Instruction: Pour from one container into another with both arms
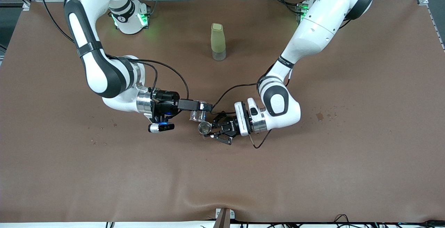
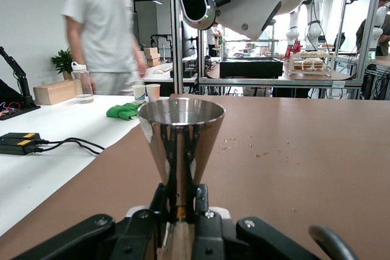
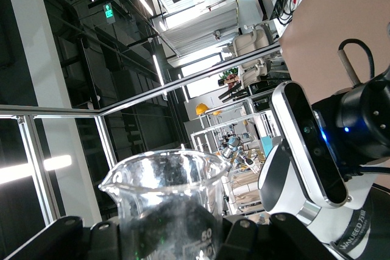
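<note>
My left gripper (image 1: 211,129) is shut on the waist of a metal jigger cup (image 1: 204,128), well above the middle of the brown table (image 1: 313,172). In the left wrist view the jigger (image 2: 181,132) stands upright between the left gripper (image 2: 181,202) fingers, its mouth open upward. My right gripper (image 1: 203,107) is shut on a clear glass beaker (image 1: 197,116), tipped with its lip just over the jigger. In the right wrist view the beaker (image 3: 167,199) fills the space between the right gripper (image 3: 170,235) fingers, spout side showing. I cannot tell what is inside it.
A tall pale green bottle (image 1: 218,42) stands on the table, farther from the front camera than both grippers and midway between the arms' bases. Small stains and crumbs (image 1: 320,116) lie toward the left arm's end. A cable loops from each wrist.
</note>
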`<state>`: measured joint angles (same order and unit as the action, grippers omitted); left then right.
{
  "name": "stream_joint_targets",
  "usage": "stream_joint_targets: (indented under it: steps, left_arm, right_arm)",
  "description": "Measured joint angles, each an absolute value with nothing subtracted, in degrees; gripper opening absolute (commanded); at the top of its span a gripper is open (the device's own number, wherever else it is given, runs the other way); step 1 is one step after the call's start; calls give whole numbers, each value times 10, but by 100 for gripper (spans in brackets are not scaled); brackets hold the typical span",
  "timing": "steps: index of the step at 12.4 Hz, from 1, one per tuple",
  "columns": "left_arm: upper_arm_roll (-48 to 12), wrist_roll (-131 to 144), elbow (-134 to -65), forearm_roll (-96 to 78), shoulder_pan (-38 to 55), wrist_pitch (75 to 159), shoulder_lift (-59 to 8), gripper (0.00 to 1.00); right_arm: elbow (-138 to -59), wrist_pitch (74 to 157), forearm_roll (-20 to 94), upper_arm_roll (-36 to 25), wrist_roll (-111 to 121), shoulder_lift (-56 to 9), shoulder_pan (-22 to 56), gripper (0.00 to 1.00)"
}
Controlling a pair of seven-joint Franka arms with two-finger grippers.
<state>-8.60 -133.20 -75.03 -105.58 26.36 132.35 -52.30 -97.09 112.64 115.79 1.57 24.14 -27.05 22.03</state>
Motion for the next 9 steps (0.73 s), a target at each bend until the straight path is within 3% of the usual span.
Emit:
stream_joint_targets:
  steps: [6, 9]
  left_arm:
    - [-86, -1332, -750, -1056, 261, 1323, -523, 0]
    - [-86, -1332, -750, -1056, 258, 1322, -523, 0]
  right_arm:
    - [-967, 1118, 1151, 14, 360, -273, 220, 0]
    - [-950, 1118, 1082, 9, 389, -274, 212, 0]
